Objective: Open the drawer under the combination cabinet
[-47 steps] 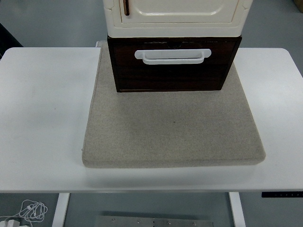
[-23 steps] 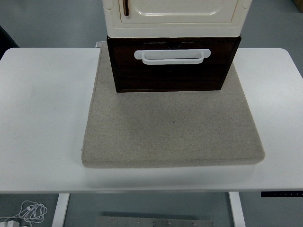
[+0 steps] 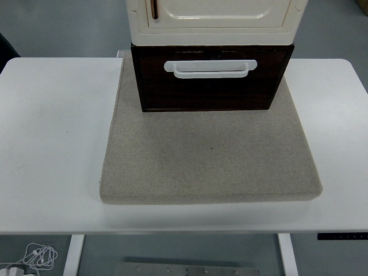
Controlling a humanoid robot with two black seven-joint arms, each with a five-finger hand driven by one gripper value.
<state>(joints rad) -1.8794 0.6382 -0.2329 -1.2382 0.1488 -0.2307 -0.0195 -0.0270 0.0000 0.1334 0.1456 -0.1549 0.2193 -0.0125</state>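
A white rectangular table [image 3: 52, 144] is filling most of the head view, and a grey-beige square felt-like mat [image 3: 210, 155] is lying on its middle. At the far end of that mat a cream-coloured cabinet with a panelled door [image 3: 215, 20] is standing on top of a dark brown wooden drawer [image 3: 210, 89]. The drawer front is facing the near edge of the table and is sitting flush under the cabinet, so the drawer is looking closed. A white, wide bar-shaped handle [image 3: 210, 68] is running across the upper part of the drawer front.

Neither robot hand is showing in the view, so whether the fingers are spread or curled cannot be told, and no hand is touching the drawer or its handle. A small dark shape [image 3: 4, 49] is peeking in at the left edge above the table; what it is cannot be told.

A coiled white cable [image 3: 34, 256] is lying on the floor below the table's near left corner.
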